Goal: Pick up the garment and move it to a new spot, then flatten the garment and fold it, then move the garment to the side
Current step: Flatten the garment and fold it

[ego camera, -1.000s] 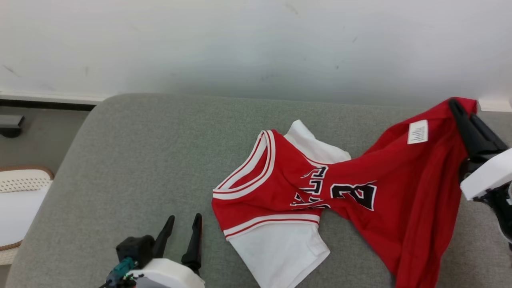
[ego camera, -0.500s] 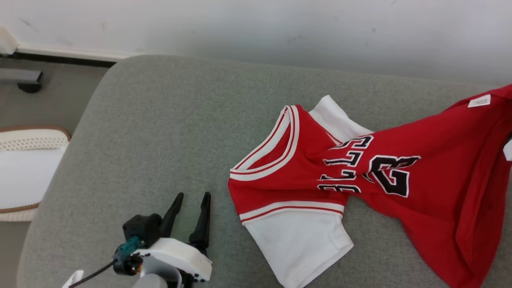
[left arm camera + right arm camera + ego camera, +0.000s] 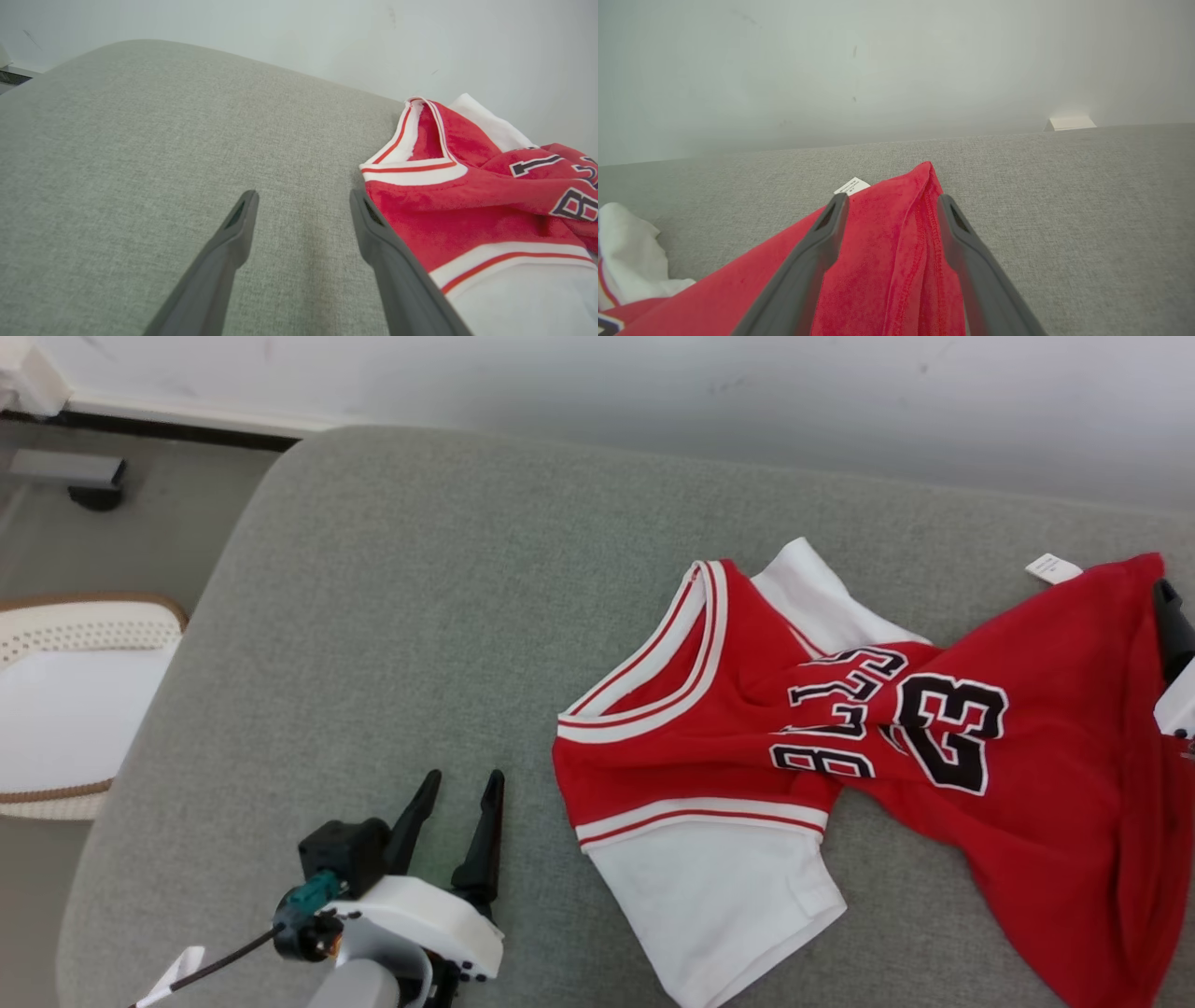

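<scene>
Garment, a red jersey with white sleeves and black numerals, lies spread and twisted over the right half of the head view on a grey upholstered cushion. Its neckline faces frame centre and its hem reaches the right edge. A white label sticks out at the upper right. The left tool stands at lower centre-left, its fingers spread and empty, just beside the jersey's shoulder and apart from it. The right tool shows as one dark finger at the right edge, against the red hem. A white, brown-rimmed object sits at the left edge on the floor.

Left wrist view: the left tool has its fingers wide apart over bare cushion. The garment fills the right side, and its striped neckline lies close to the right-hand finger.

Right wrist view: the right tool has its fingers spread, with a ridge of the garment's red hem lying loose between them, not pinched. The label lies just above the left fingertip. A white sleeve shows at the lower left, with cushion to the right.
</scene>
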You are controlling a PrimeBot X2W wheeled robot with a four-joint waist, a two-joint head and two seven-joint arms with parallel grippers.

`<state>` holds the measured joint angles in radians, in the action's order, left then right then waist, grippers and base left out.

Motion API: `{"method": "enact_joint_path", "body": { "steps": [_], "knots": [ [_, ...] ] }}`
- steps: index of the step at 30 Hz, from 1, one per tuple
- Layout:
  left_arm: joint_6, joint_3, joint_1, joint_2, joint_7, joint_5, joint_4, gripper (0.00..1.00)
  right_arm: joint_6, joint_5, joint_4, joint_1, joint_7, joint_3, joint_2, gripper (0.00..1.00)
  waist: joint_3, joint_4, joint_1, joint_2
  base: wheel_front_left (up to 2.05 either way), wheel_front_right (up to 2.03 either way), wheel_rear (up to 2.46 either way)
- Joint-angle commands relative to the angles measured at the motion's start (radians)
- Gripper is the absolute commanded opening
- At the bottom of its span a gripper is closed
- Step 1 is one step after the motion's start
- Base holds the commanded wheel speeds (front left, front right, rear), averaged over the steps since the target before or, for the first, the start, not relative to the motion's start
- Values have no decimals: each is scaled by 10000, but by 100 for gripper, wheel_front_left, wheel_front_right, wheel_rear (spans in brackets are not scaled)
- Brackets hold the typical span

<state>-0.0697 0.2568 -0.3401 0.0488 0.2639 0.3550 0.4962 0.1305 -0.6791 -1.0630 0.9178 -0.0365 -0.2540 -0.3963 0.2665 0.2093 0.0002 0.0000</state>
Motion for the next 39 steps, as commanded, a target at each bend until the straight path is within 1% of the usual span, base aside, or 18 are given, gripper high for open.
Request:
{"method": "enact_joint_path", "body": {
  "steps": [1, 4, 6, 10, 15, 20, 24, 28, 31, 36, 39],
  "knots": [
    [47, -86, 161, 45, -3, -14, 24, 100, 1, -288, 138, -224, -85, -93, 17, 100, -551, -432, -2, 0, 0, 0, 0],
    [53, -213, 354, 41, -3, -120, 63, 100, 1, -483, 821, -619, 53, -609, -114, 100, -1029, -817, -2, 0, 0, 0, 0],
    [98, -341, 500, 42, -3, -168, -11, 100, 1, -822, 1708, -1058, 324, -929, -91, 100, -1315, -1087, -2, 0, 0, 0, 0],
    [163, -629, 878, 79, -3, -199, -173, 100, 0, -1415, 3604, -2240, 898, -1328, -568, 100, -1717, -1573, -2, 0, 0, 0, 0],
    [158, -923, 1289, 115, -3, -256, -325, 100, 1, -1626, 5380, -4504, 1709, -1117, -847, 100, -2063, -1955, -2, 0, 0, 0, 0],
    [119, -1093, 1635, 120, -3, -343, -455, 100, 0, -1082, 6729, -6681, 2189, -804, -744, 100, -2179, -2300, -2, 0, 0, 0, 0],
    [82, -1142, 1747, 108, -3, -402, -456, 100, 0, -648, 6902, -7883, 2244, -153, -171, 100, -2245, -2439, -2, 0, 0, 0, 0],
    [15, -1140, 1733, 110, -3, -455, -407, 100, 0, -384, 6823, -8469, 1851, 73, 565, 100, -2230, -2476, -2, 0, 0, 0, 0],
    [-7, -1107, 1633, 101, -3, -503, -395, 100, 0, -161, 6675, -8637, 1408, -60, 970, 100, -2169, -2435, -2, 0, 0, 0, 0],
    [-59, -1035, 1458, 82, -3, -449, -334, 100, 0, 262, 6391, -8445, 874, -220, 1353, 100, -2018, -2221, -2, 0, 0, 0, 0],
    [-53, -1053, 1442, 72, -3, -391, -318, 100, 0, 500, 6106, -8288, 591, -95, 1491, 100, -1927, -2142, -2, 0, 0, 0, 0]
  ]
}}
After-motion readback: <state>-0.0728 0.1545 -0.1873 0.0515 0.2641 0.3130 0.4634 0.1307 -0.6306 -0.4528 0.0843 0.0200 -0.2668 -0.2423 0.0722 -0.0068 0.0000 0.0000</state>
